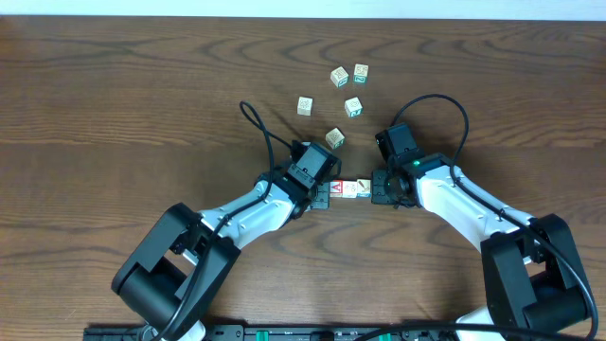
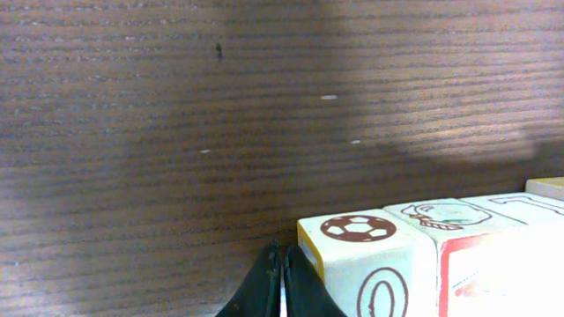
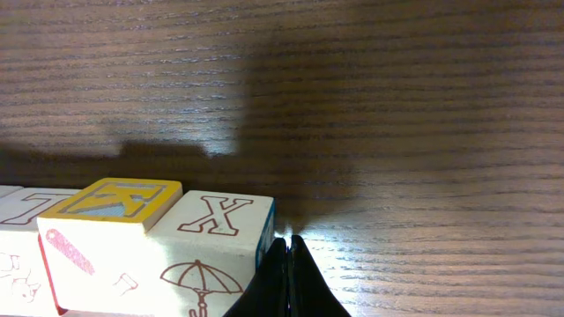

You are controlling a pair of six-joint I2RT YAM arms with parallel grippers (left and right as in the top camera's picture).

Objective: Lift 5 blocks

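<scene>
The row of blocks [image 1: 349, 189] lies end to end between your arms, near the front middle of the table [image 1: 114, 95]. Your left gripper [image 1: 325, 195], fingers pressed together, butts the soccer-ball block [image 2: 357, 238]. Your right gripper [image 1: 377, 187], likewise closed on nothing, butts the X block [image 3: 216, 224]. The squeeze looks set, but I cannot tell whether the row is off the wood yet. Five loose blocks [image 1: 334, 138] lie beyond it.

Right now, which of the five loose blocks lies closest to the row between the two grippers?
The lone block directly above the row in the overhead view. The other four lie clearly farther from it.
</scene>
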